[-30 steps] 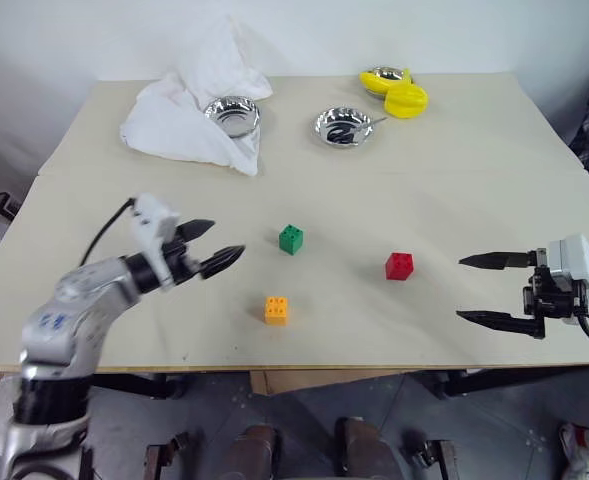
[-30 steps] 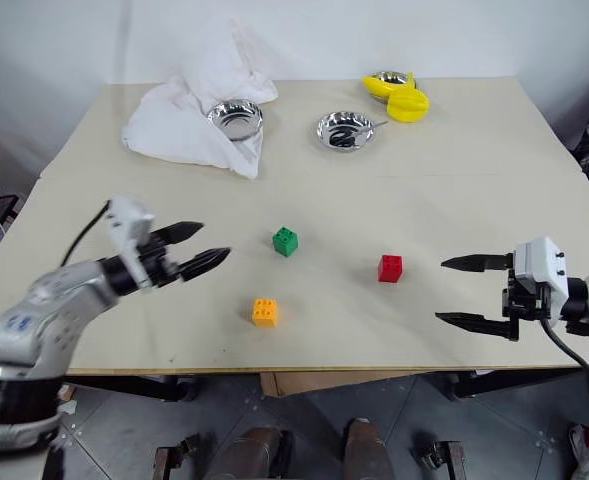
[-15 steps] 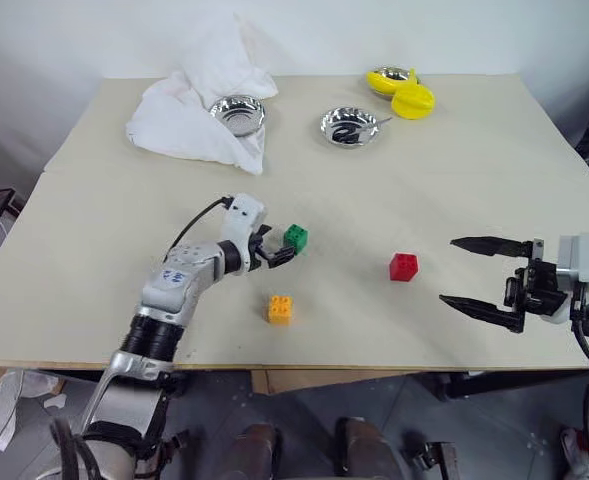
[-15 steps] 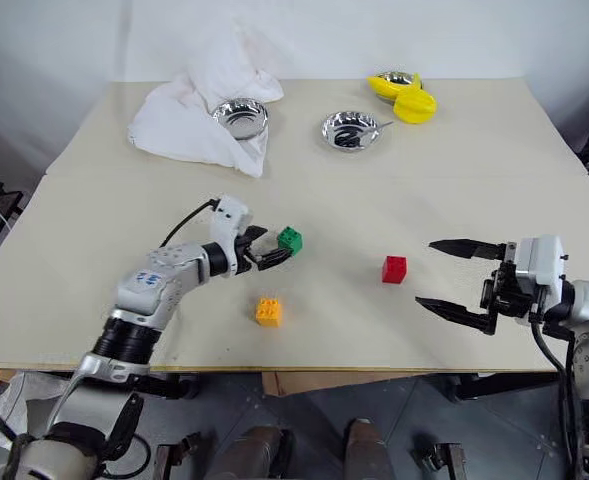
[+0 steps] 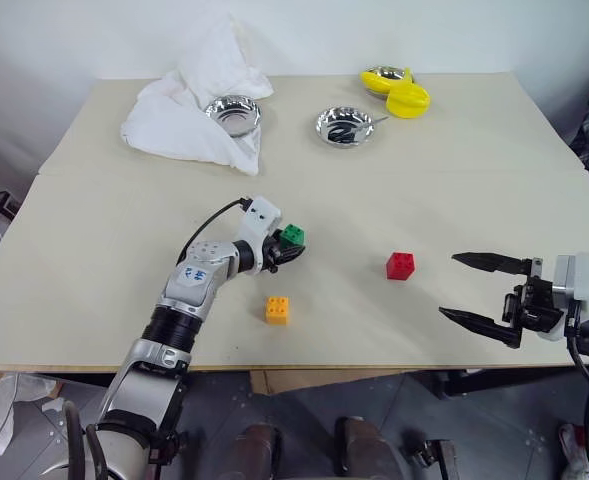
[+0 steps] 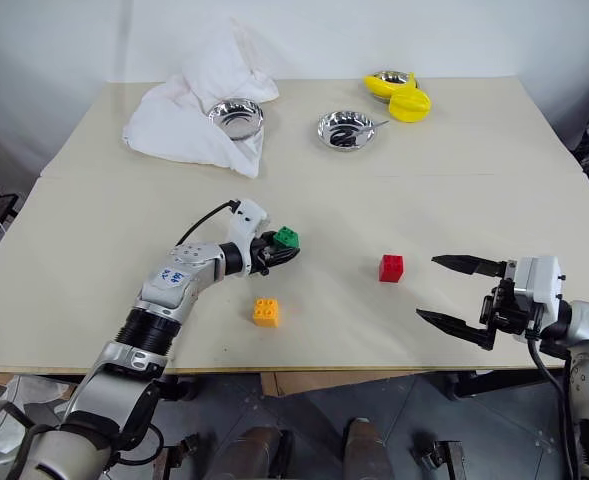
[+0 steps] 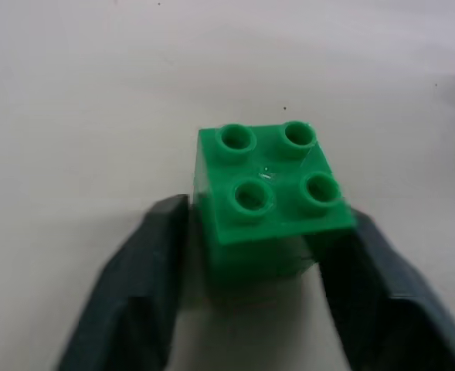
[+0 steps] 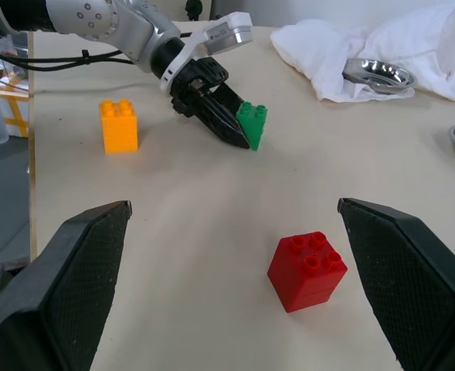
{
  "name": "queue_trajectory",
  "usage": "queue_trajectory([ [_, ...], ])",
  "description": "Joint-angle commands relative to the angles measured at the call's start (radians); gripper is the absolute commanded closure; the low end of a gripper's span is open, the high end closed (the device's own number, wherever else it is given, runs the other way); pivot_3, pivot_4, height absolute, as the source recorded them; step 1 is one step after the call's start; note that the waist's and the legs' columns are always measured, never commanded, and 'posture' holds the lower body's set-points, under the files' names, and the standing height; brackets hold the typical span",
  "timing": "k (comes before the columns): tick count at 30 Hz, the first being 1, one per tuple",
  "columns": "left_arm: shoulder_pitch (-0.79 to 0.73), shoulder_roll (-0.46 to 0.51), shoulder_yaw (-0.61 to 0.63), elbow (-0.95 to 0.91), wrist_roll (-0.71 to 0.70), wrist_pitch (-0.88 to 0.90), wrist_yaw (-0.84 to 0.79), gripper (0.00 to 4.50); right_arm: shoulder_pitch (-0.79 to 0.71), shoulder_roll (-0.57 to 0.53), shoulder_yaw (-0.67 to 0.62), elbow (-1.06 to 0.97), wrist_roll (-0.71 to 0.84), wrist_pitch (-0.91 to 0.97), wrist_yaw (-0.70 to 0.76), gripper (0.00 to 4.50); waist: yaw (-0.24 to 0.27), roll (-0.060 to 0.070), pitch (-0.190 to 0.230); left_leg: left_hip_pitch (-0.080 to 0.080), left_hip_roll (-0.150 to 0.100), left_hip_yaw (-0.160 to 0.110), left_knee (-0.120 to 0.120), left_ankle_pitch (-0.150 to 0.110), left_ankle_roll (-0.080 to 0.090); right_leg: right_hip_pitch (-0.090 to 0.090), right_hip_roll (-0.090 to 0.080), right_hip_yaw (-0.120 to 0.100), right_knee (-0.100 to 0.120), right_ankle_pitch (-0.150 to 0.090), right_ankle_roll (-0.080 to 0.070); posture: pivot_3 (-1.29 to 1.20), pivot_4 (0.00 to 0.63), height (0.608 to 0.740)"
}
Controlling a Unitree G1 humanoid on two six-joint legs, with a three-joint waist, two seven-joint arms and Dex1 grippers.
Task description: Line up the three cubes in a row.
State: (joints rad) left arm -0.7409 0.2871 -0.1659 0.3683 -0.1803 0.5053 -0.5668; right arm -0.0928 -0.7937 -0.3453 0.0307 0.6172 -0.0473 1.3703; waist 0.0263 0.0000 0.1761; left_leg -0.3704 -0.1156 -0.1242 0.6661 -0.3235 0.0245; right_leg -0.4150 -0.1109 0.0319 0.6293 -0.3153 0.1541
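Row not yet formed: three cubes spread in triangle on bench. Green cube at centre, between closing fingers of left claw, apparently still resting on bench. Orange cube near, at 6 o'clock of green. Red cube apart, at 4 o'clock. Right claw held wide open, empty, at 4 o'clock of red. All placing judged still to be done.
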Motion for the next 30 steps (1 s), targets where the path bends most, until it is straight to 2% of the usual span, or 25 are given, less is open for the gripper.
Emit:
queue_trajectory([
  [1,-0.028,0.044,-0.018,-0.055,0.014,-0.013,-0.089,2.97,0.017,-0.013,-0.061,0.026,0.001,-0.036,0.005,0.0,0.0,0.0,0.0,0.0,0.0,0.0,0.0,0.0,0.0,0.0,0.0,0.0,0.0,0.0,0.0,0.0,0.15,0.74],
  [5,-0.058,0.084,-0.074,-0.066,-0.003,-0.183,-0.336,3.0,0.026,-0.036,-0.091,0.083,-0.008,-0.053,0.026,0.0,0.002,0.0,0.0,0.0,0.0,0.0,0.0,0.0,0.0,0.0,0.0,0.0,0.0,0.0,0.0,0.0,0.15,0.74],
  [8,-0.114,0.074,-0.108,0.034,0.025,-0.386,-0.474,3.0,0.039,-0.067,-0.117,0.134,-0.014,-0.065,0.061,0.0,0.004,0.0,0.0,0.0,-0.002,0.0,0.0,0.0,0.001,0.001,0.0,-0.001,-0.001,0.0,0.0,0.0,0.15,0.74],
  [11,-0.193,0.042,-0.166,0.18,0.089,-0.473,-0.545,3.0,0.056,-0.101,-0.144,0.163,-0.019,-0.066,0.083,0.0,0.003,0.0,0.0,0.0,-0.003,0.0,0.0,0.001,0.001,0.001,0.0,-0.002,-0.002,0.0,0.001,0.0,0.15,0.74],
  [22,-0.363,-0.1,-0.208,0.575,0.242,-0.613,-0.523,3.0,0.156,-0.088,-0.179,0.015,0.008,-0.008,0.027,0.0,-0.001,-0.002,0.001,-0.001,-0.002,0.002,-0.001,0.001,0.002,-0.001,0.002,0.0,-0.001,0.0,0.001,0.0,0.15,0.74],
  [30,-0.399,-0.13,-0.178,0.664,0.268,-0.604,-0.526,3.0,0.166,-0.071,-0.172,-0.03,0.011,0.009,-0.01,0.0,0.001,-0.003,0.002,-0.001,-0.003,0.002,0.0,0.001,0.002,-0.001,0.001,0.0,0.0,0.001,0.002,0.0,0.15,0.74],
])
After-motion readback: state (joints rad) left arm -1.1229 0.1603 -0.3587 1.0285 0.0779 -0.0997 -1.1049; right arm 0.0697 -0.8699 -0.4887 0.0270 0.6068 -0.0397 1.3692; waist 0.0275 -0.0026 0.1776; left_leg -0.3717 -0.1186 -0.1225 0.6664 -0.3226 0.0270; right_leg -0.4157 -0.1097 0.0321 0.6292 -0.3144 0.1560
